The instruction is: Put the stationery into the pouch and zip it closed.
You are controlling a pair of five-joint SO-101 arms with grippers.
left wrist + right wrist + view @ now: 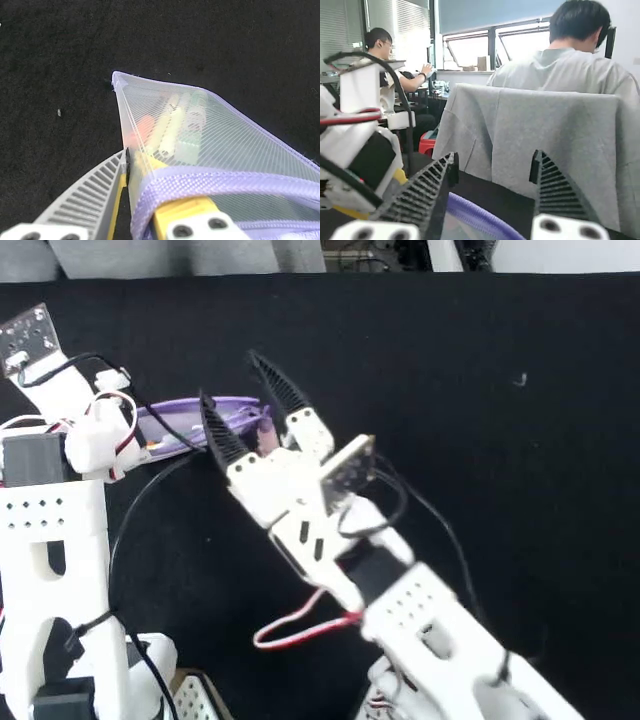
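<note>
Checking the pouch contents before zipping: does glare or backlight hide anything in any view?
Left wrist view: even light, orange and pale-green stationery reads through the clear striped purple-trimmed pouch. Right wrist view: windows backlight the open right gripper. High view: no glare on the black table.

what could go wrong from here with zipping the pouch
The right gripper is open astride the purple zipper, so it may close on tape rather than the pull tab. The left gripper clamps the pouch at one end alone; a hard pull might drag it free and shake the stationery about.
</note>
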